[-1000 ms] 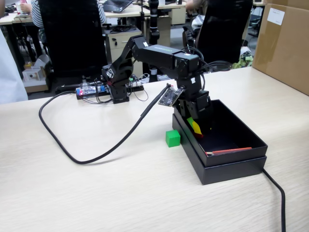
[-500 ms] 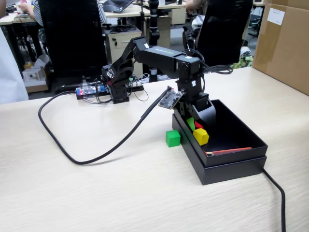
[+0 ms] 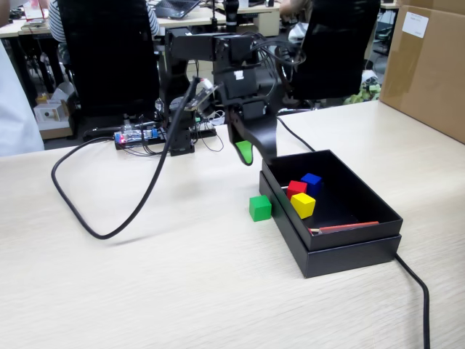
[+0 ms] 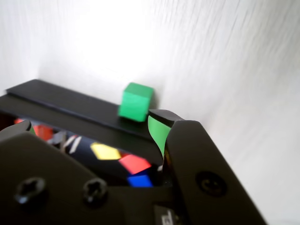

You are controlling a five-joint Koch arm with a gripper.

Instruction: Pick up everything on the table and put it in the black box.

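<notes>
While the hand [image 3: 251, 151] hangs in the air above the far-left corner of the black box [image 3: 349, 240], its jaws stand apart and hold nothing. Inside the box lie the red cube [image 3: 296, 188], the blue cube [image 3: 312, 180] and the yellow cube [image 3: 303, 205], close together near its left end in the fixed view. The green cube [image 3: 260, 208] sits on the desk [image 3: 145, 291] just outside the box's left wall. The wrist view shows that cube [image 4: 135, 101] beyond the box's wall.

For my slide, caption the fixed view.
Empty open gripper above table; red, blue, yellow cubes in black box, green cube outside.
</notes>
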